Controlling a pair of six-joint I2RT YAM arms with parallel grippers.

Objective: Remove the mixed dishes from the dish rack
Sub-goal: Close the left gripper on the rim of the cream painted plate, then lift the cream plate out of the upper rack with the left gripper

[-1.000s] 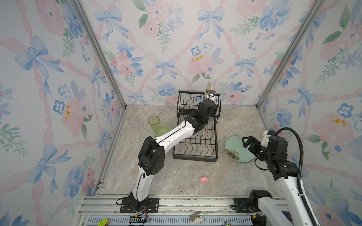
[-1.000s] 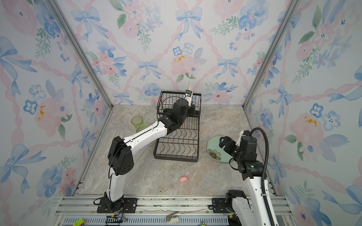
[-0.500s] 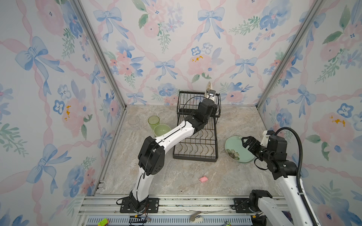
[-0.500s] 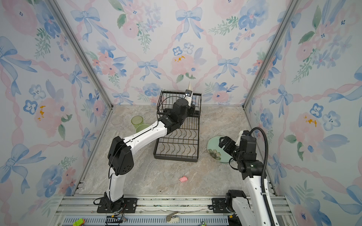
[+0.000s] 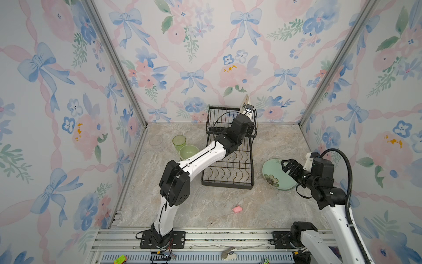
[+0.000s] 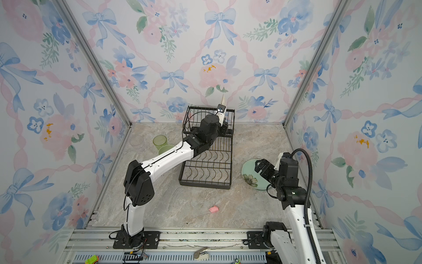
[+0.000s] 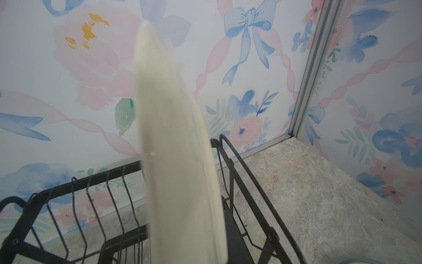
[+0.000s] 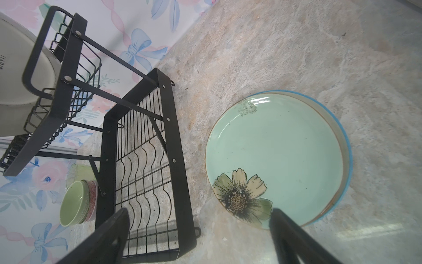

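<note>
**Left gripper** (image 5: 247, 112): jaws closed on the rim of the cream plate (image 7: 178, 160). The plate stands on edge, nearly upright, at the far right corner of the rack (image 5: 228, 185), in its upper tier. Its top juts above the basket rim in both top views. Whether its lower edge is clear of the wires cannot be told.

**Right gripper** (image 5: 288, 165): jaws wide open and empty, hovering above the green plate (image 5: 274, 174). That plate lies flat on the table (image 5: 205, 205), right of the rack. A blue rim shows beneath it, probably a second plate.

**Surroundings:** the lower tier holds nothing between its wavy dividers. Left of the rack stand the tumbler (image 5: 178, 142) and, just beside it, the green bowl (image 5: 188, 151), nested in a pink bowl (image 8: 93, 198). The glass (image 5: 156, 141) is farther left. A pink lump (image 5: 237, 209) lies well apart, toward the near edge.

**Step in hand (judged):** lifting the last dish out of the rack.

- **Lift:** raise the plate along its own plane until the lower edge is above the basket rim, and only then move sideways. A caught wire could drag the rack.
- **Grip:** the hold is on a thin rim with most of the plate beyond the jaws, so it could pivot. Move slowly and avoid sharp wrist turns.
- **Clearance:** the far wall (image 5: 228, 68) is close behind, so keep the plate's top off it.
- **Placement:** lower the plate before tilting it flat. If it goes onto the green plate, the right gripper should first draw back.
</note>
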